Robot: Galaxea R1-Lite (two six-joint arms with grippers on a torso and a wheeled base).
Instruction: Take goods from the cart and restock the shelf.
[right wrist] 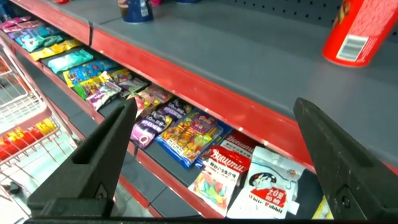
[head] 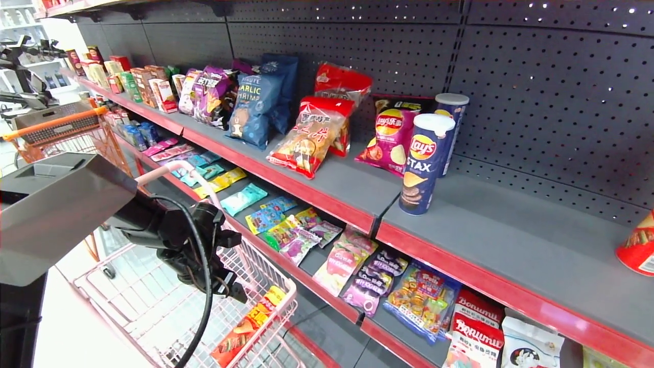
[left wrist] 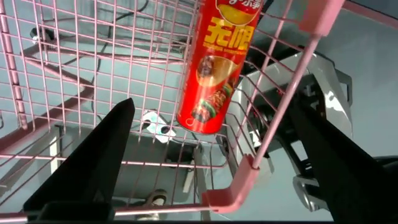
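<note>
**Head view.** The pink cart [head: 153,301] stood in front of the shelf [head: 511,240]. A red can [head: 245,327] lay on its side in the cart corner nearest the shelf, with the left gripper [head: 214,266] hanging over the cart above it. Beyond the cart, blue cans [head: 426,163] stood upright on the upper grey board. Bare board ran from them to a second red can [head: 636,245], which I judged to be ample room.

**Left wrist view.** The left gripper's [left wrist: 211,106] fingers were wide apart and clear of the red can [left wrist: 214,68], which rested against the cart wires. I judged the can light, stiff and smooth, apt to roll, and its wall easily dented. It is best held across mid-body.

**Right wrist view.** Away from the cart, the right gripper [right wrist: 214,106] hung before the shelf's red edge, fingers apart and empty, above snack bags [right wrist: 186,134].
</note>
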